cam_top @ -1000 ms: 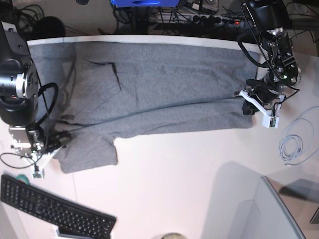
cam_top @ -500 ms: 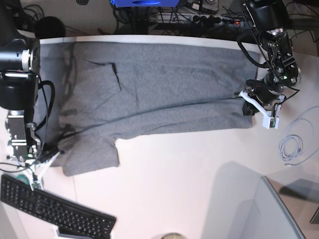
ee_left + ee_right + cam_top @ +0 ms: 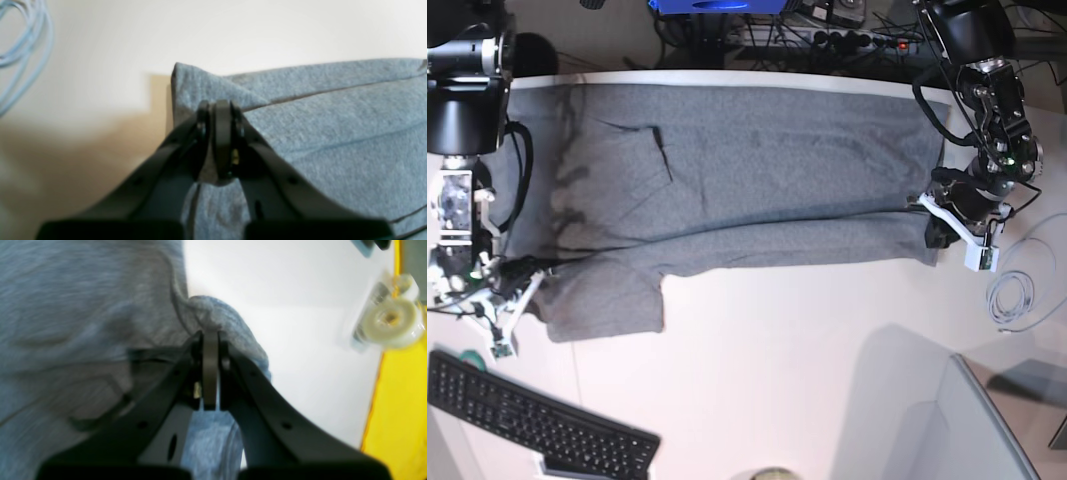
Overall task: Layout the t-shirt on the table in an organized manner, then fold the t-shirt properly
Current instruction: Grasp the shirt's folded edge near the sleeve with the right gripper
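1. You have the t-shirt (image 3: 727, 180) spread flat on the table (image 3: 777, 360), its far long edge already turned over onto the body, one sleeve jutting toward the keyboard (image 3: 537, 420).
2. Your left gripper (image 3: 218, 140) is pressed together, pinching the shirt's corner nearest the cable coil (image 3: 1012, 295); your right gripper (image 3: 210, 373) pinches the corner nearest the keyboard.
3. Judged from this, layout is done and the first lengthwise fold already runs along the whole shirt; the sleeve and the crosswise folds remain.
4. Since a second ago, both grippers have risen, the right one more, and the cloth lies about as wide as before.
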Action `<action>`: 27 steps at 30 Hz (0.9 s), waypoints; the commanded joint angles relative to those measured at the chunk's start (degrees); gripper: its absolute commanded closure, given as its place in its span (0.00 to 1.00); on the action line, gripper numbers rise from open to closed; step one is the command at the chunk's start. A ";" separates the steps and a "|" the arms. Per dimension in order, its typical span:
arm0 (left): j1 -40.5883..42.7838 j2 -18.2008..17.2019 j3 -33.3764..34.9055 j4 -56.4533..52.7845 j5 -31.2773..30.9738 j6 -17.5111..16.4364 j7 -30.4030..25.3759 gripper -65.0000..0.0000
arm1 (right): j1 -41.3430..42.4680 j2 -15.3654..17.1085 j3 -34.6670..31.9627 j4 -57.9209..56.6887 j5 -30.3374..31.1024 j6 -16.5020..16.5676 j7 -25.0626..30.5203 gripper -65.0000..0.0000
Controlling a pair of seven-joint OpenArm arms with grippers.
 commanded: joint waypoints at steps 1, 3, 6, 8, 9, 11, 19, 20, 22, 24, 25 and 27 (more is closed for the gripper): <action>-0.65 -0.88 -0.24 0.87 -0.63 0.05 -1.04 1.00 | 1.01 0.98 2.36 2.08 -0.50 0.76 -0.97 1.00; -0.65 -0.88 -0.24 0.87 -0.46 0.05 -1.04 1.00 | 0.48 0.98 5.44 3.31 -0.50 3.31 -3.34 1.00; -0.57 -1.49 -0.24 0.87 -0.37 0.05 -1.04 1.00 | -1.36 1.16 8.25 3.66 -0.50 6.38 -5.71 1.00; -0.57 -1.58 -0.24 0.87 -0.54 0.05 -1.04 1.00 | -3.21 1.16 10.01 3.66 -0.50 7.44 -6.33 1.00; -0.57 -1.58 -0.24 0.87 -0.37 0.05 -1.04 1.00 | -4.17 1.07 10.54 3.66 -0.50 7.88 -6.42 1.00; -0.57 -1.58 -0.24 0.87 -0.19 0.05 -1.04 1.00 | -6.02 0.80 11.15 3.66 -0.50 8.41 -6.42 1.00; -0.39 -1.58 -0.15 0.87 -0.11 0.05 -1.04 1.00 | -10.42 -1.22 11.50 3.66 -0.50 8.41 -7.56 0.83; -0.39 -1.58 -0.15 0.87 -0.11 0.05 -1.04 1.00 | -10.50 -1.22 11.50 4.19 -0.50 8.41 -8.18 0.73; 0.22 -1.58 -0.15 0.78 -0.11 0.05 -1.04 1.00 | -11.38 -1.48 11.50 8.23 -0.50 8.41 -8.97 0.60; 0.31 -1.58 -0.06 0.87 -0.11 0.05 -1.04 1.00 | -13.32 -2.54 13.00 15.18 -0.50 8.41 -9.14 0.57; 0.49 -1.58 -0.06 0.87 -0.11 0.05 -1.04 1.00 | -13.93 -2.98 13.70 18.60 -0.50 8.49 -9.05 0.57; 0.66 -1.58 0.03 0.87 -0.11 0.05 -1.04 1.00 | -14.20 -3.42 13.35 23.00 -0.50 8.58 -9.14 0.56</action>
